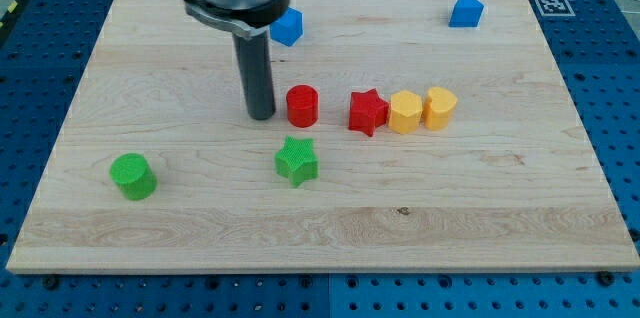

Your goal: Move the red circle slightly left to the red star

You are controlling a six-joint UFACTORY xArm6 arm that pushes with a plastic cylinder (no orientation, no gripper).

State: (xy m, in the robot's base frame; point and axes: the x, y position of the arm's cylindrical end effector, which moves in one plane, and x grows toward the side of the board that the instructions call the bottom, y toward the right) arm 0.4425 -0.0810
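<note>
1. The red circle is found near the middle of the wooden board, a little toward the view's top. It stands upright.
2. The red star is placed to the view's right of the circle, near it but apart, with a narrow gap between them.
3. My tip is seen just beside the circle, on its left side in the view. They do not touch.
4. No jaws are carried by the rod, so nothing is held; blocks can only be pushed.
5. A push from this side would probably send the circle to the right, toward the star, so the gap must be watched.
</note>
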